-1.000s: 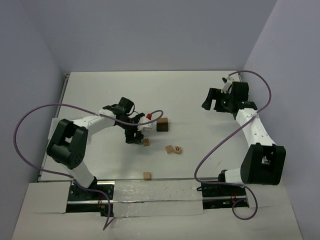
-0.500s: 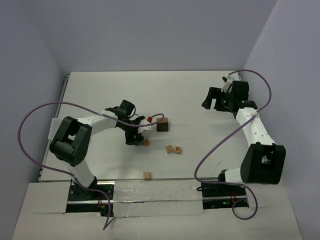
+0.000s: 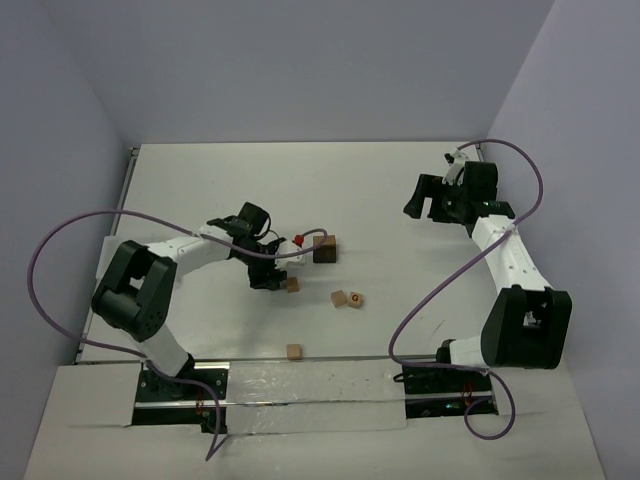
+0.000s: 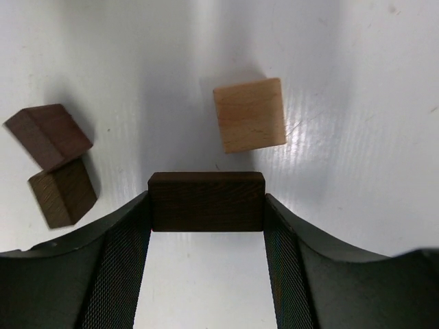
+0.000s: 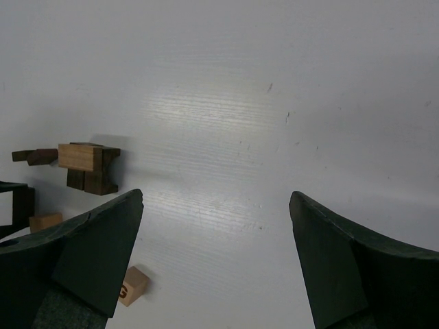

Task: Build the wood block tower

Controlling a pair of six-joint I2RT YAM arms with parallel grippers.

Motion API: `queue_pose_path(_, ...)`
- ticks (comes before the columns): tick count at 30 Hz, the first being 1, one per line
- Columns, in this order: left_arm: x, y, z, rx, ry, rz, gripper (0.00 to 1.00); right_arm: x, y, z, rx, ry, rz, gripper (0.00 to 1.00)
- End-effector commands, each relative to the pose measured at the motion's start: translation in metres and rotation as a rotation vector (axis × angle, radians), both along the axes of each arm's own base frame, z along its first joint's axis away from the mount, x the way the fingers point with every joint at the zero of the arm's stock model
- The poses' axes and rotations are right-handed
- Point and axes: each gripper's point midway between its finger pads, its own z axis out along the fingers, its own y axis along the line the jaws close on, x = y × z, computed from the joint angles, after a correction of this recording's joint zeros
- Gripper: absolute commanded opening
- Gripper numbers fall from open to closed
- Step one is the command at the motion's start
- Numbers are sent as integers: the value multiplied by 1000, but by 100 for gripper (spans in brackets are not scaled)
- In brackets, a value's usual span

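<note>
Left gripper [image 4: 207,218]: clamped on dark brown block [image 4: 206,197], frame centre (tan block [image 4: 249,114] just above, apart); right gripper [image 5: 216,229]: jaws spread wide

The left gripper [image 3: 266,277] is low over the white table [image 3: 200,180], with a tan block [image 3: 292,285] just beside it and a small dark brown stack [image 3: 325,251] near. Two touching tan blocks [image 3: 347,299] lie to the right, one printed with a letter. A lone tan block [image 3: 293,351] sits by the near edge, and the right gripper [image 3: 424,207] is well apart.

Overhead view from behind, whole table [image 3: 400,200]; left wrist close, straight down; right wrist oblique, farther; tan block [image 3: 291,285] shared
</note>
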Motion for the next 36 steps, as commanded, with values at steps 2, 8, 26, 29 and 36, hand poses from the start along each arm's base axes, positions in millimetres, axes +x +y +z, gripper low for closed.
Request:
queue_pose_path(2, -6, -23, 63, -112, -47, 123, 17, 4, 4, 35, -10, -97, 18, 94)
queue_pose_path(8, 0, -68, 124, -229, 24, 611, 0, 4, 3, 36, -13, -99, 12, 94)
queue_pose_path(26, 40, -121, 60, 21, 232, 1441, 0, 8, -4, 30, -36, -96, -20, 95)
queue_pose_path(29, 41, -122, 57, 22, 228, 1450, 0, 8, -3, 28, -29, -90, -17, 95)
queue_pose_path(36, 44, -126, 55, 0, 221, 1468, 3, 10, -1, 28, -18, -86, -10, 95)
